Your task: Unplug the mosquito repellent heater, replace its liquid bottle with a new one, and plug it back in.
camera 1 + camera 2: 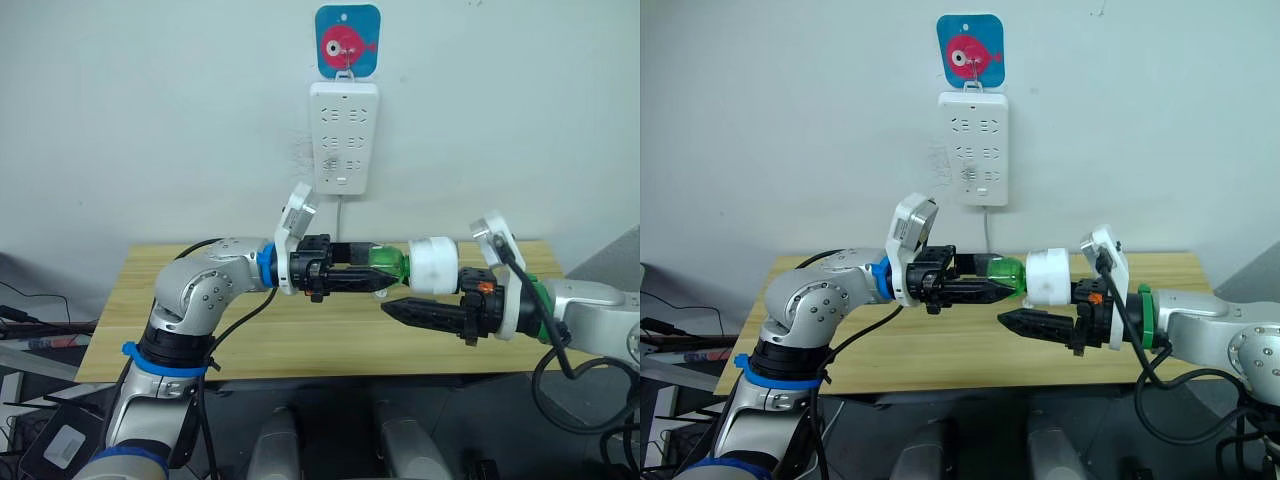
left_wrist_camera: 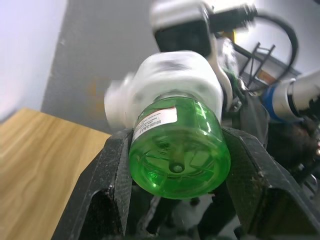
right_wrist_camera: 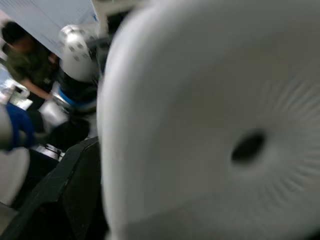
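The mosquito repellent heater, a white rounded unit, hangs in mid-air above the table with my right gripper open around it. One black finger shows below it. A green liquid bottle sticks out of the heater toward my left. My left gripper is shut on that bottle. In the left wrist view the bottle's base sits between both fingers, with the heater beyond it. The right wrist view has the heater's face with its round hole up close.
A long white power strip hangs on the wall under a blue hook with a red fish, its cord dropping behind the table. The wooden table lies under both arms. A person appears in the right wrist view.
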Controlling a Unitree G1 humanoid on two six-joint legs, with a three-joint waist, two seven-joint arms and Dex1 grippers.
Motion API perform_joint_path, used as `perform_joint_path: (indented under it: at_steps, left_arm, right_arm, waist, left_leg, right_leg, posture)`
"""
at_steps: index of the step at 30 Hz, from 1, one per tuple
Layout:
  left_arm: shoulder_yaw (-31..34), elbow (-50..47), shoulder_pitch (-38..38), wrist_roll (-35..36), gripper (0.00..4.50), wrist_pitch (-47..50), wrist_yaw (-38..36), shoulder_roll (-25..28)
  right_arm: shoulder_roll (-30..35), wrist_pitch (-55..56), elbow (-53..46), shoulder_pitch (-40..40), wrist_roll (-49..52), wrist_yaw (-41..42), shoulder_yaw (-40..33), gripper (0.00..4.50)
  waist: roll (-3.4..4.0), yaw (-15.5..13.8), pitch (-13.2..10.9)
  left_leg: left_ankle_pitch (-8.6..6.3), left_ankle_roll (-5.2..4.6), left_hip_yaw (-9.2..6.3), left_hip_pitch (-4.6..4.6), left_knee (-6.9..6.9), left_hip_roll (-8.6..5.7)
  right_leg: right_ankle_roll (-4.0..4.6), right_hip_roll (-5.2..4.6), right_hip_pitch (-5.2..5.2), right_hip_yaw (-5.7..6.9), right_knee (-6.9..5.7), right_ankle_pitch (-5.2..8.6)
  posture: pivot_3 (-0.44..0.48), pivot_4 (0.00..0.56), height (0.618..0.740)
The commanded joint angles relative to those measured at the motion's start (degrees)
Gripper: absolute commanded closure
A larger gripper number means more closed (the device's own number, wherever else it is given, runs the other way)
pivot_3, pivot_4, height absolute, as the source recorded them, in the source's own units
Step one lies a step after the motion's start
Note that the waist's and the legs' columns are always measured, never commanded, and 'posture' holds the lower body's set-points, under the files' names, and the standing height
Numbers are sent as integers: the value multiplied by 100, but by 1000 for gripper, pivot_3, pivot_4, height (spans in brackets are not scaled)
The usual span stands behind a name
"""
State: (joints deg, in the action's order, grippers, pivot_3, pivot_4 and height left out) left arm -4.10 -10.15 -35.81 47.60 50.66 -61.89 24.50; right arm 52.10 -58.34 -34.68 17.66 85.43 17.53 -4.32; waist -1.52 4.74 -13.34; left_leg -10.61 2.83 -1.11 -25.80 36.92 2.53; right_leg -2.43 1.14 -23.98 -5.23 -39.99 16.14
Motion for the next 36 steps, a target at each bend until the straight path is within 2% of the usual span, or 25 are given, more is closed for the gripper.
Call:
perform_joint_path:
  at_steps: [1,3,7,12,16,17,22,26,31,33,36]
  left_arm:
    - [205,-1,-93,174,2221,-91,-5,-55]
    - [228,85,-105,163,2221,-117,-15,-54]
    - [279,230,-157,206,2221,-74,-113,19]
    - [195,281,-228,414,2221,279,-582,362]
    - [122,221,-273,661,2221,694,-927,590]
    - [107,208,-284,680,2221,735,-965,614]
    - [122,116,-341,819,2221,948,-965,620]
    - [246,111,-377,882,2221,993,-644,460]
    - [359,190,-378,661,2221,730,-249,272]
    - [317,282,-354,361,2221,387,-101,204]
    - [80,285,-262,-29,2221,-79,-268,262]
  right_arm:
    - [20,310,-590,-265,-631,381,-77,0]
    - [20,345,-702,-509,-680,505,-155,0]
    - [315,487,-599,-1245,-875,1480,-829,879]
    - [912,852,-103,-1888,-1975,2607,-1471,2786]
    - [794,1349,542,-1303,-2747,2870,-1161,4329]
    - [733,1433,669,-1121,-2899,2939,-1035,4500]
    - [251,1478,955,-255,-3230,3118,-374,4500]
    - [-53,1032,465,91,-2833,3133,-3,4500]
    - [-146,476,45,224,-1896,2755,-228,4500]
    - [-126,300,-41,337,-1228,2420,-414,4500]
    - [-177,227,-16,551,-737,1957,-511,4500]
  waist:
    - [0,-2,0]
    - [0,-2,0]
    - [0,-14,0]
    - [-1,-1,1]
    - [-1,35,1]
    - [1,43,2]
    - [0,38,2]
    - [0,25,2]
    - [0,1,2]
    - [0,1,2]
    - [0,8,2]
  left_leg:
    - [0,0,-1,0,0,0]
    - [0,0,-1,0,0,0]
    - [0,0,1,0,3,-2]
    - [0,0,-2,9,4,-4]
    - [0,0,2,26,2,-3]
    - [0,0,4,29,2,-1]
    - [0,0,1,37,-2,0]
    - [0,0,-1,36,-2,0]
    - [0,0,-7,36,2,-4]
    - [0,0,-8,37,3,-5]
    - [0,0,-7,38,3,-6]
  right_leg:
    - [0,0,0,0,0,0]
    - [0,0,1,1,0,0]
    - [-1,-1,2,-1,0,0]
    - [-2,-2,14,4,2,1]
    - [-2,-1,25,1,2,1]
    - [-2,0,27,-1,1,1]
    - [-2,1,35,0,3,2]
    - [-2,1,35,1,3,2]
    - [-2,-6,44,7,3,1]
    - [-2,-7,45,8,3,1]
    - [-1,-8,46,7,3,1]
  posture:
    - [-110,171,740]
    - [-110,171,740]
    - [-113,172,740]
    - [-126,170,740]
    - [-127,170,740]
    - [-127,169,740]
    - [-122,169,740]
    - [-113,168,740]
    - [-110,167,740]
    - [-114,167,740]
    - [-119,165,740]
